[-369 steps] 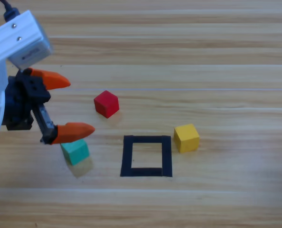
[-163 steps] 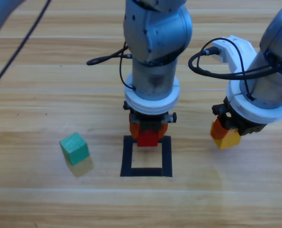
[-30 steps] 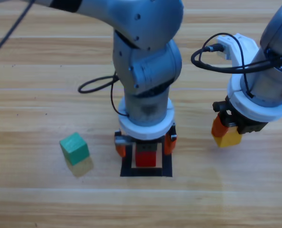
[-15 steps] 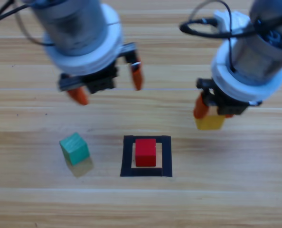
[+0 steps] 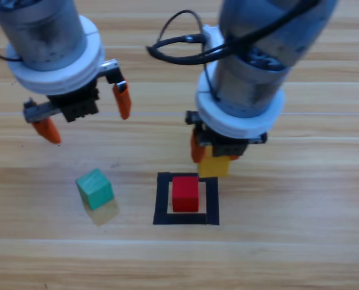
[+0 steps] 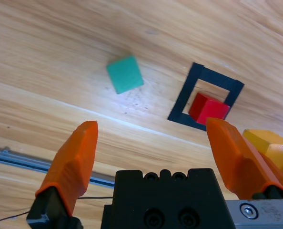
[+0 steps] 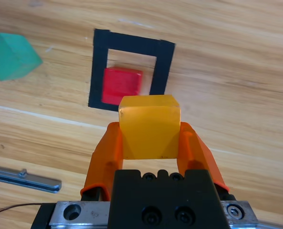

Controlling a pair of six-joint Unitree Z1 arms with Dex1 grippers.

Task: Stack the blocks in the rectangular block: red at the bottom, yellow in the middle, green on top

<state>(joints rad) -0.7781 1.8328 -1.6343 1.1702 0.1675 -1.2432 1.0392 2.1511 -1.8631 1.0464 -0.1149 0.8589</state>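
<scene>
My right gripper is squeezed tight on the yellow cube. In my right wrist view the two orange jaws press on the cube's two sides, and the yellow cube sits right between them, up off the desk. From above, this gripper hangs just behind the back edge of the black tape square, so the yellow cube looks like it covers a bit of the tape there.

Inside the tape square sits the red cube. It is flat on the wood, with tape all around it. In my right wrist view the red cube shows just past the yellow one, inside the black tape square.

My left gripper is up in the air with its jaws wide apart. It holds nothing and touches nothing. In my left wrist view I can see wood between the two orange jaws.

The green cube sits on the desk, a bit in front of my left gripper and out to the side of the tape square, not touching it. In my left wrist view the green cube is ahead of the jaws, and the black tape square with the red cube is off toward the right jaw.
</scene>
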